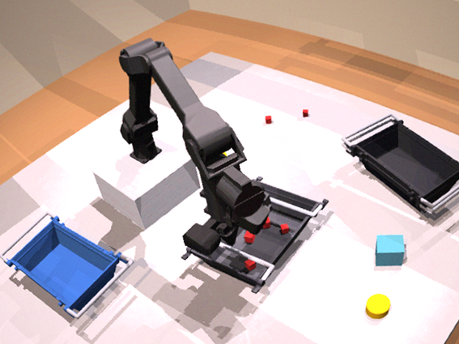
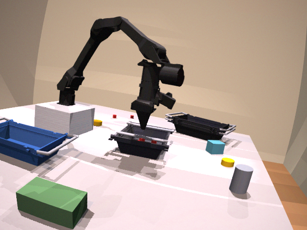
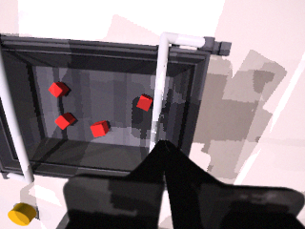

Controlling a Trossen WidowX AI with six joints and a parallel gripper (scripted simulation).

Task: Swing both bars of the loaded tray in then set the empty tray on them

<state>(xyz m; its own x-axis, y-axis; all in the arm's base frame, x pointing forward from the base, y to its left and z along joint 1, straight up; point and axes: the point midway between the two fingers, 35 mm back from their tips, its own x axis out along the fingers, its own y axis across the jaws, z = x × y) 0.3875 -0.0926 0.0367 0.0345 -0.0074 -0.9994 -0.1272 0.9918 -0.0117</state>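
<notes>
The loaded tray [image 1: 224,269] [image 2: 141,149] [image 3: 95,49] is dark, with several red blocks [image 1: 284,228] [image 3: 99,129] inside. Both its wire bars lie in across its top: the near one [image 1: 250,257] [image 3: 161,86] and the far one [image 1: 293,207] [image 3: 14,119]. My gripper [image 2: 143,128] [image 3: 163,143] is shut with nothing between the fingertips. It points down over the tray; in the wrist view its tips overlap the near bar's base-side end. Contact cannot be told. The blue tray [image 1: 65,268] [image 2: 22,151] is empty, with its bars out over its ends.
A black tray [image 1: 407,161] [image 2: 195,128] with doubled bars at its ends stands at the far right. A teal block [image 1: 389,250] [image 2: 215,147], a yellow disc [image 1: 378,305] [image 2: 227,162], a grey cylinder [image 2: 241,178] and a green block [image 2: 52,200] stand around. Two red cubes lie at the back.
</notes>
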